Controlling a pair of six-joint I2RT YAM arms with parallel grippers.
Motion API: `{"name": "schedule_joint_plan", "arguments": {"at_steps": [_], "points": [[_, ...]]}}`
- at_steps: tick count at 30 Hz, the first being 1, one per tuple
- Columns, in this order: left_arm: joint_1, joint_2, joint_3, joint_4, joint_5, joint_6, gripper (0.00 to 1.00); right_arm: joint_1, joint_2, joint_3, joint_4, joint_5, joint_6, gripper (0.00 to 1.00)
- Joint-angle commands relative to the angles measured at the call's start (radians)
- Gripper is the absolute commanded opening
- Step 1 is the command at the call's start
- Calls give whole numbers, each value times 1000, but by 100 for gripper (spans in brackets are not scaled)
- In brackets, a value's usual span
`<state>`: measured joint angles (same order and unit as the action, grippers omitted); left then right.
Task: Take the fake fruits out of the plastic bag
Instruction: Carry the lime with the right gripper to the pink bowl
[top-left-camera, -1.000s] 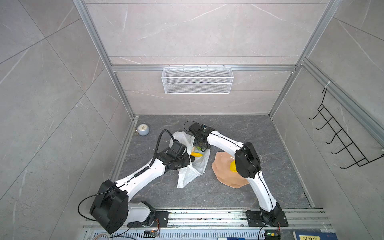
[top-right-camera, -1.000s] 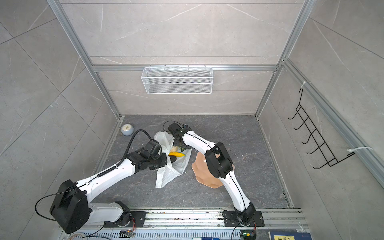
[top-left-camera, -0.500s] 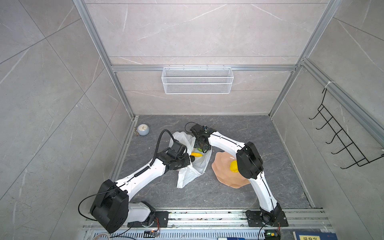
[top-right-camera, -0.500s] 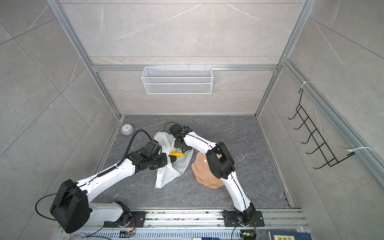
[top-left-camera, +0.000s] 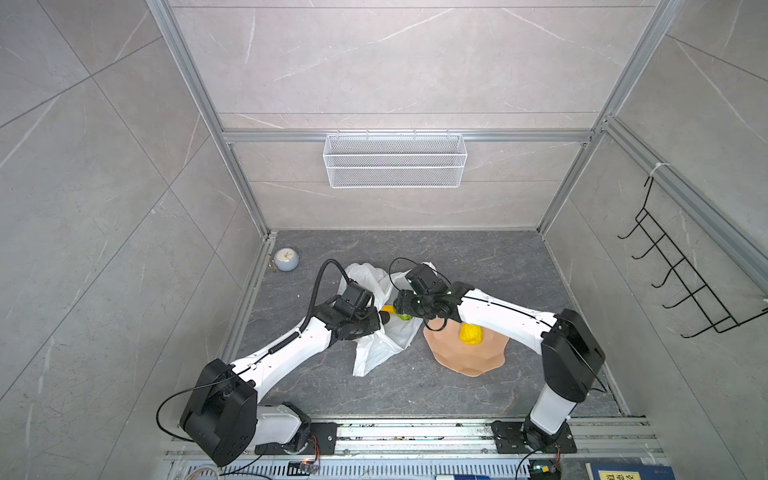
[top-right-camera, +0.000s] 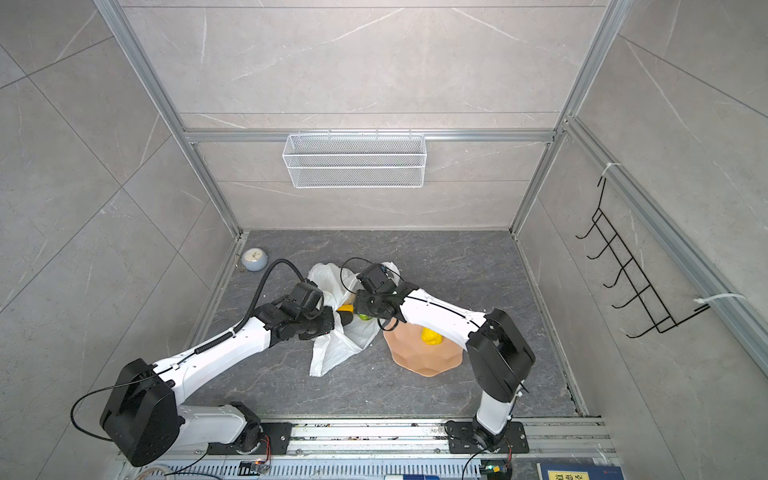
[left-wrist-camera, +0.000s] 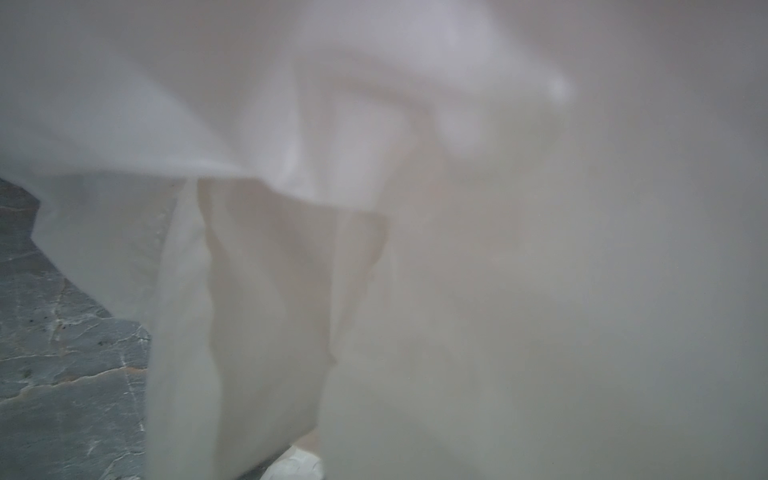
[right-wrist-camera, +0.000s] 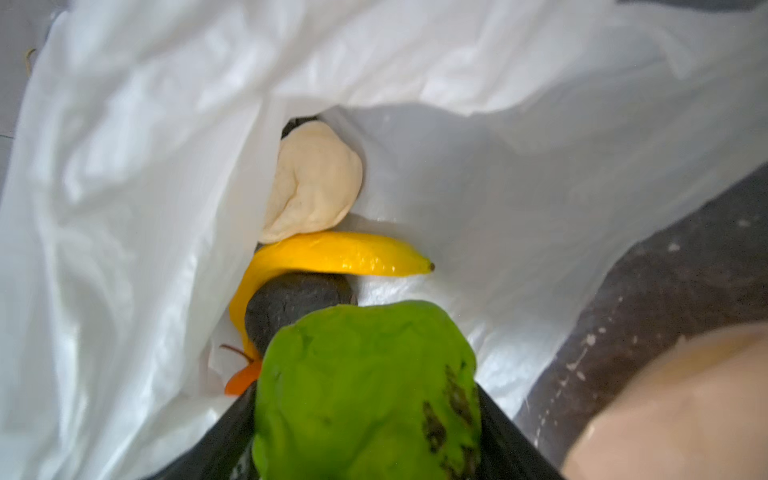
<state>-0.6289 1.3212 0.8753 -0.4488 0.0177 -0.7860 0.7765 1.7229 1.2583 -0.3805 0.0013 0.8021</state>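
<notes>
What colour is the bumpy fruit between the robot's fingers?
The bumpy fruit is bright green with some dark blotches, clearest in the right wrist view.

A white wire mesh basket hung on the back wall in both top views. A black wire hook rack was mounted on the right wall. On the dark stone-patterned floor, a small round clock stood in the far left corner, and a pink scalloped plate lay right of centre.
</notes>
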Motion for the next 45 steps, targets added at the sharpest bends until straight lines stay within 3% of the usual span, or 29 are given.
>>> {"name": "schedule_joint_plan", "arguments": {"at_steps": [1, 11, 21, 34, 45], "points": [[-4, -1, 45, -23, -18, -2, 0, -3, -124, -103, 103, -83, 54, 65], [-4, -28, 34, -40, -29, -7, 0, -80, -612, -514, 122, -132, 211, 65], [-4, -23, 37, -37, -26, -8, 0, -166, -993, -767, -35, 14, 410, 65], [-4, -36, 31, -43, -28, -6, 0, -171, -972, -905, 62, 60, 573, 64], [-4, -29, 44, -51, -27, 1, 0, -172, -777, -921, 274, 98, 592, 64]]}}
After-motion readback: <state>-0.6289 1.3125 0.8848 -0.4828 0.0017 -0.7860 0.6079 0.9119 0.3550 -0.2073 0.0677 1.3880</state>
